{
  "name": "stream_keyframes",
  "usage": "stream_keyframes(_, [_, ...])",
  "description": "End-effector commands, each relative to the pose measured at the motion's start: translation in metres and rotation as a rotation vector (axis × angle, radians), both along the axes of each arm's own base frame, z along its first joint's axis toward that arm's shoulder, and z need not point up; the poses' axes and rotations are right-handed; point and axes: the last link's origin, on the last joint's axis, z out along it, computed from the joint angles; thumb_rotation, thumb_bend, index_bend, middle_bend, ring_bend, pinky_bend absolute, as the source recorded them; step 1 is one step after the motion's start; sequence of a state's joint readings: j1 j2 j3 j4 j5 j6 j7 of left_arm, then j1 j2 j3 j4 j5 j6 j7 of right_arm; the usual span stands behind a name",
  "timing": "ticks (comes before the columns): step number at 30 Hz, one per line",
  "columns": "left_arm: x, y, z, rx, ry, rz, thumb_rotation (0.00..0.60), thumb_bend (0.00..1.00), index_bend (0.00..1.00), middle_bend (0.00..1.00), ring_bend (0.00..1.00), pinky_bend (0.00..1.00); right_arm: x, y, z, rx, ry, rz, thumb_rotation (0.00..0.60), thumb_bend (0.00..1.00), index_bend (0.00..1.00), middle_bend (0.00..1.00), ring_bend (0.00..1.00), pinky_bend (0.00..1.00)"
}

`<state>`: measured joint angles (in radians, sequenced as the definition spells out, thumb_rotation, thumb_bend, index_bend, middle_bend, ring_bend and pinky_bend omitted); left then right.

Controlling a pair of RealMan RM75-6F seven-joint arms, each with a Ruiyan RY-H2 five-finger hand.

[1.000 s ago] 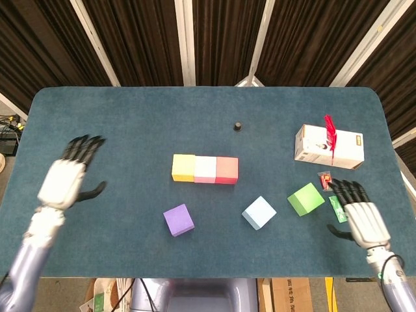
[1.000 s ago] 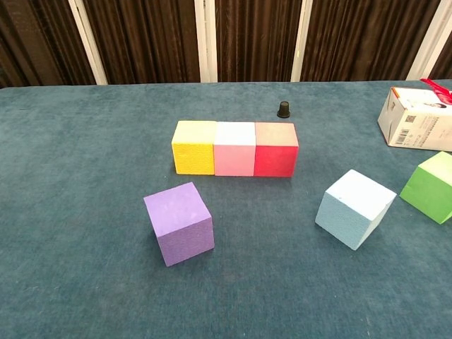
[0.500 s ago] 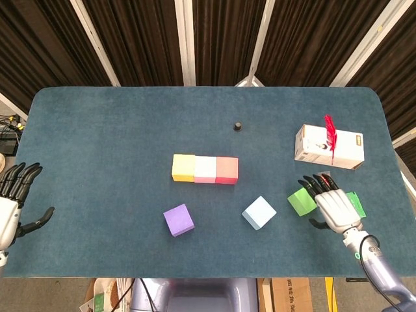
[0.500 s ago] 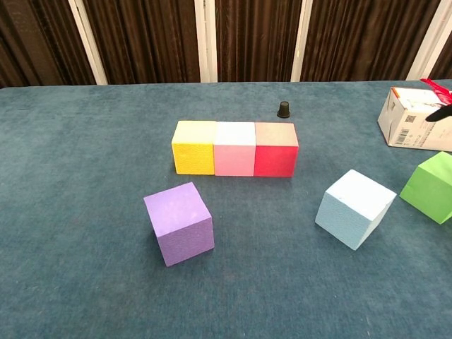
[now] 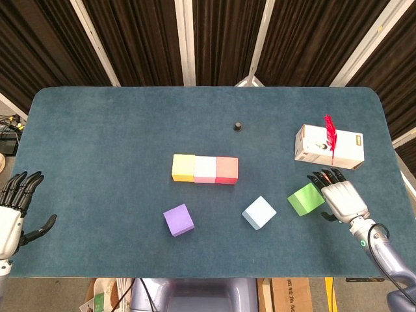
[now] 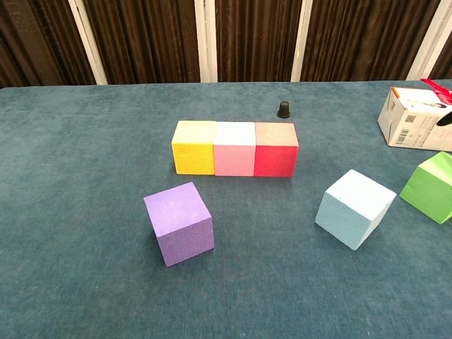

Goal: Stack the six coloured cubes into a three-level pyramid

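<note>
Green cube [image 5: 305,199] beside right hand [image 5: 342,198] (grip unclear) | left hand [image 5: 10,214] spread, cropped

The only printing in view on the table is on the white box [image 6: 417,119] at the table's right side: its end face carries a QR-style code and small dark lines of print, all too small to read. The cubes bear no lettering.

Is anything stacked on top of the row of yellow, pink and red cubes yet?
No. The tops of the yellow foam cube, pink foam cube and red foam cube are all bare in both views. Whatever lies beneath them is covered.
</note>
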<state>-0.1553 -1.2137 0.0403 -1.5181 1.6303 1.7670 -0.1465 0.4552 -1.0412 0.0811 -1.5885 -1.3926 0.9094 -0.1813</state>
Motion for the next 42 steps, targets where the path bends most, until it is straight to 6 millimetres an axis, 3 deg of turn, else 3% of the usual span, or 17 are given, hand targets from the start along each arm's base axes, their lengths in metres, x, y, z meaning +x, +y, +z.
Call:
stream_keyframes(1, [0.001, -0.002, -0.003, 0.008, 0.003, -0.002, 0.6, 0.35, 0.09, 0.08, 0.0, 0.0, -0.005, -0.001, -0.001, 0.013, 0.002, -0.005, 0.6, 0.24, 0.11, 0.14, 0.0, 0.0])
stream_keyframes(15, [0.0, 0.0, -0.01, 0.047, -0.018, 0.03, 0.6, 0.36, 0.1, 0.08, 0.0, 0.0, -0.026, -0.011, -0.016, 0.06, -0.045, 0.003, 0.6, 0.24, 0.13, 0.16, 0.02, 0.0])
stream_keyframes(42, [0.0, 0.001, -0.013, 0.083, -0.062, 0.115, 0.6, 0.36, 0.1, 0.08, 0.0, 0.0, -0.018, -0.022, -0.032, 0.113, -0.083, 0.099, 0.6, 0.24, 0.2, 0.19, 0.05, 0.0])
